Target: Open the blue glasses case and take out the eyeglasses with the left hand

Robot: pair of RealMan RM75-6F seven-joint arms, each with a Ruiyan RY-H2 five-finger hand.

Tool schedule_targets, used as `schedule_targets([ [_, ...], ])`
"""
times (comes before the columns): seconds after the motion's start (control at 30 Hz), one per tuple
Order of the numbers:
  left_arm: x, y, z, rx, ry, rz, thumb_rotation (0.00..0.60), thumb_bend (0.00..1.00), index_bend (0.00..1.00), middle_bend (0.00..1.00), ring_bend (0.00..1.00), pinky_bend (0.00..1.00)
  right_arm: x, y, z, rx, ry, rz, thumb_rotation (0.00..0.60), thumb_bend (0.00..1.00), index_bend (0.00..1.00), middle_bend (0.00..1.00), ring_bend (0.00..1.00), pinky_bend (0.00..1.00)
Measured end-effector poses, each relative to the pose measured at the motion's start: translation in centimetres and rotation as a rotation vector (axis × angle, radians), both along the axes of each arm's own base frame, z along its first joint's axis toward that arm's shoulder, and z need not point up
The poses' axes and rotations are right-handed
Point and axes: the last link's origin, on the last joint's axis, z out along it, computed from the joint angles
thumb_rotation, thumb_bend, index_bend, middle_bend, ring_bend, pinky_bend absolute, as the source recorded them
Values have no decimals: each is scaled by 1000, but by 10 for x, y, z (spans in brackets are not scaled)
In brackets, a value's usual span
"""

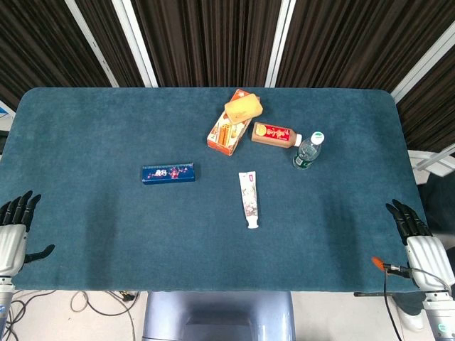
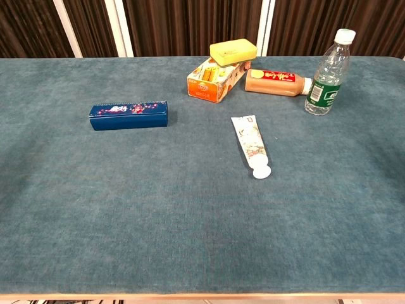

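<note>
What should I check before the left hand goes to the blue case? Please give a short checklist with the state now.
1. Blue case closed, lying flat on the table: ok.
2. Left hand empty, fingers apart: ok.
3. Path from left hand to case free of things: ok.
4. Orange box, the nearest thing, lies apart from the case: ok.
5. Right hand at the right edge, out of the way: ok.
6. Which side of the case opens: cannot tell.

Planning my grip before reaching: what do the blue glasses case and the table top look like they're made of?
Blue glasses case: looks like rigid card or hard shell with a smooth, slightly glossy printed skin; sharp box edges, faint sheen. Can't tell which.
Table top: teal cloth or felt, matte; fuzzy, mottled nap, no glare.
</note>
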Motion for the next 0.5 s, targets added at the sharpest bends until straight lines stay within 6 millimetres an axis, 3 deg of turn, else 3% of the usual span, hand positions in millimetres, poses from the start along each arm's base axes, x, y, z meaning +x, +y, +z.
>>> schedule_targets([
  [0.5,1,0,-2,-11,-4,3,600,13,0,0,0,68,0,0,0,3,-2,-4,600,87,0,0,0,186],
])
